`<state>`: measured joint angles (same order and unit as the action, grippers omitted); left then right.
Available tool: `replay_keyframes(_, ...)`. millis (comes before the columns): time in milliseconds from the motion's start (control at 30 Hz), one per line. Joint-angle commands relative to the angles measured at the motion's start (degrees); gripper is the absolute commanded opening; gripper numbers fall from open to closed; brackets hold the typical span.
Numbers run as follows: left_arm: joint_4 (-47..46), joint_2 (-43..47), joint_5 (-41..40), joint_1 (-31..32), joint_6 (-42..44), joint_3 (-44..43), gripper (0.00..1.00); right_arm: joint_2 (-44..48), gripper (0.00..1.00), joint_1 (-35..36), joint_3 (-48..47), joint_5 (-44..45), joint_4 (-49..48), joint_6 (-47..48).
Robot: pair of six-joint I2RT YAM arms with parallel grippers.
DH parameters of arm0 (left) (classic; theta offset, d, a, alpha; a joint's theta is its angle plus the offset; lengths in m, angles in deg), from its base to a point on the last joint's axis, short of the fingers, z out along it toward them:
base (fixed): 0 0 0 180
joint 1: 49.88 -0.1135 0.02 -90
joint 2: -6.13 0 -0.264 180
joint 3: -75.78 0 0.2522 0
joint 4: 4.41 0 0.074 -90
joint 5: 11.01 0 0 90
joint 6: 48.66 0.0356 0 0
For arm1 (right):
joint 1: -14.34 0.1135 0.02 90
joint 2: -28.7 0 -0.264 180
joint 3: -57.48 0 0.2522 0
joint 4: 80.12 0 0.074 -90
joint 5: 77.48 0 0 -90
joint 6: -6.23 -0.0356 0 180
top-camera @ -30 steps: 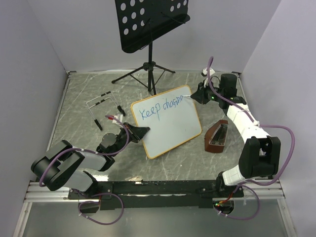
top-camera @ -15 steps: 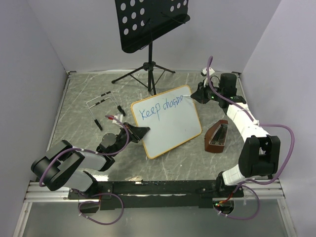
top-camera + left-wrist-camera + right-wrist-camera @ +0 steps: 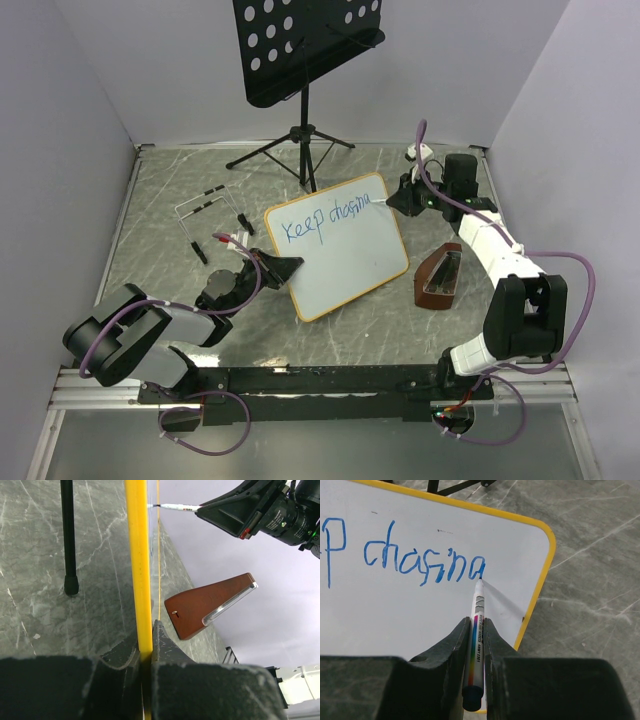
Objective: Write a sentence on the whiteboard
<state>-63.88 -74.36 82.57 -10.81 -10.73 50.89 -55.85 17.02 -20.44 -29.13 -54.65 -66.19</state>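
The whiteboard with its orange frame lies tilted in the middle of the table. Blue lettering reads "Keep chasin" and a part-formed last letter, in one line; the right wrist view shows "chasin" and that letter. My left gripper is shut on the board's near-left edge, its frame pinched between the jaws. My right gripper is shut on a white marker, whose tip touches the board at the end of the lettering, near the top right corner.
A black perforated music stand on a tripod stands at the back. A brown wooden metronome lies right of the board. A wire stand with black grips and feet lies at the left.
The marker tip has moved slightly along the board's top right, extending the last letter of the blue word. The left gripper and board have not moved.
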Motion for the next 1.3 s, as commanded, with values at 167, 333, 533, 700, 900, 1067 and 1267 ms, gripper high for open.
replay_keyframes(167, -2.2, 0.5, 1.9, 0.1, 5.5, -0.1, 0.01, 3.4, 0.0, -0.3, 3.0, -1.3, 6.1, 5.4)
replay_keyframes(333, -1.7, 0.6, 1.8, 0.0, 5.5, -0.3, 0.01, 5.1, 0.0, -0.3, 4.1, -2.3, 8.3, 6.8)
replay_keyframes(533, -2.1, 0.0, 2.1, 0.0, 5.2, -0.6, 0.01, 6.3, 0.0, 1.7, 3.7, -3.8, 9.2, 5.8)
replay_keyframes(700, -2.4, -0.9, 2.1, 0.1, 5.1, -0.8, 0.01, 8.0, 0.0, 2.9, -1.5, -6.3, 8.9, 1.5)
replay_keyframes(900, -3.6, -1.7, 2.2, -0.4, 4.7, -0.6, 0.01, 14.5, 0.0, 2.9, -5.0, -11.6, 9.0, -2.3)
replay_keyframes(1067, -2.9, -0.3, 2.1, -0.5, 4.7, 0.1, 0.01, 19.9, 0.0, 2.9, 1.0, -19.9, 6.3, -4.0)
replay_keyframes(1267, 0.4, 3.0, 1.9, -0.4, 4.9, 0.2, 0.01, 23.9, 0.0, 5.5, 6.1, -24.0, 8.4, -0.5)
